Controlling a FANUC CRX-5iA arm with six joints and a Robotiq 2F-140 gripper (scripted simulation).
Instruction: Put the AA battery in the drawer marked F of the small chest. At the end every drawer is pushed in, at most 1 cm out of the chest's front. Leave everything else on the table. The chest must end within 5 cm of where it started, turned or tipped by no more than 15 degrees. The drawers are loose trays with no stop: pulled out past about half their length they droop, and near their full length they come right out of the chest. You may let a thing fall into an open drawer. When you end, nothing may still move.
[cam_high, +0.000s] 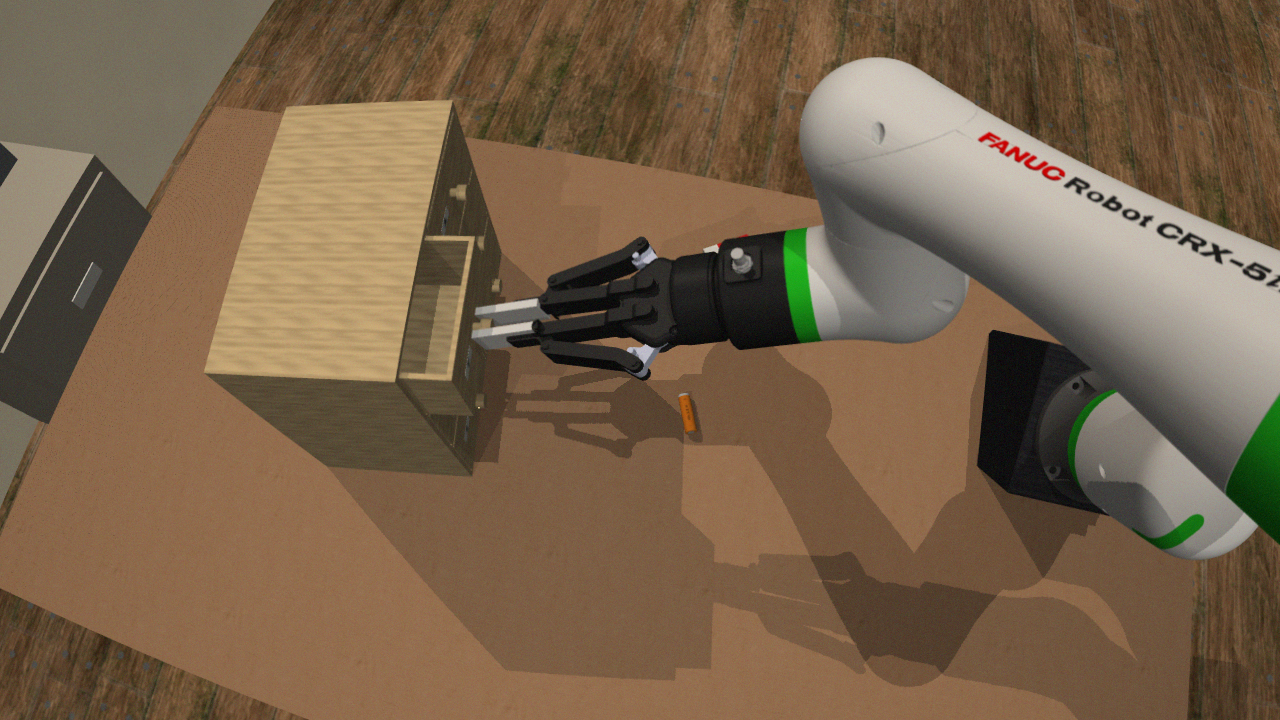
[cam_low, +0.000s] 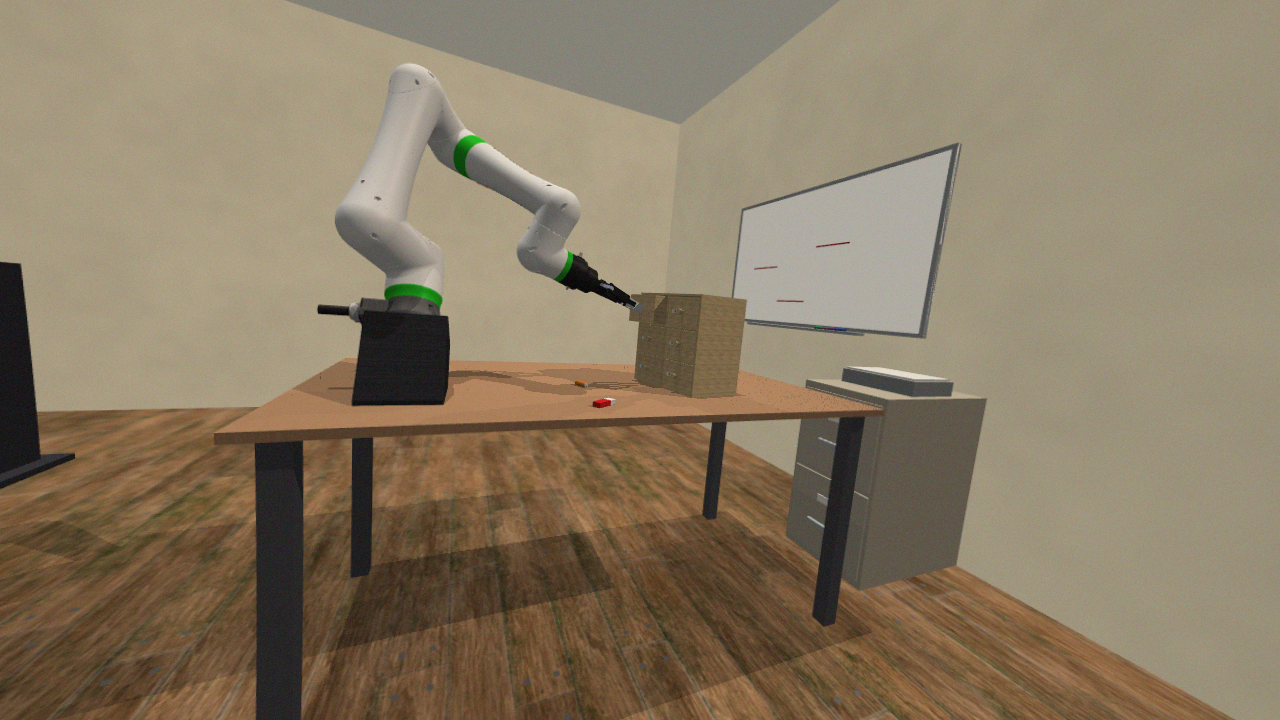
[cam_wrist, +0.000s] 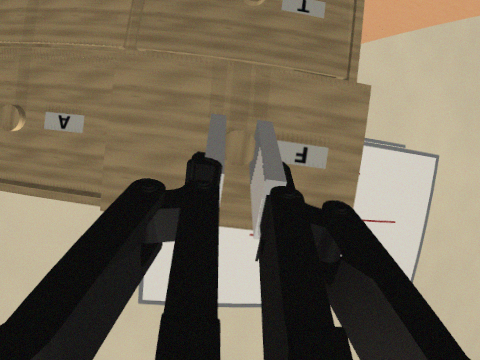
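Pinching F's knob (cam_high: 484, 325) (cam_wrist: 239, 147), the hand (cam_high: 476, 325) (cam_low: 636, 305) (cam_wrist: 238, 141) could, by pulling too far, make the drawer (cam_high: 466, 277) (cam_low: 633, 314) (cam_wrist: 320, 115) droop or drop out, while the battery (cam_high: 687, 413) (cam_low: 580, 384) lies on the table (cam_high: 572, 573) (cam_low: 501, 420) below and behind it.

You're looking at a room that reads most like an office, with a robot set up in it. On the wall hangs a whiteboard (cam_low: 841, 246) marked with short red lines, with coloured markers on the tray (cam_low: 827, 329) along its lower edge. Below and to one side of it you have a beige filing cabinet (cam_low: 921, 483) with metal pull handles, and a flat grey device (cam_low: 896, 382) lies on top. Your robot's black pedestal (cam_high: 1006, 420) (cam_low: 402, 358) stands on a brown worktop (cam_high: 572, 573) (cam_low: 501, 411) with dark legs. Around you are plain beige walls (cam_low: 223, 179) and a wood-plank floor (cam_high: 626, 80) (cam_low: 501, 608).
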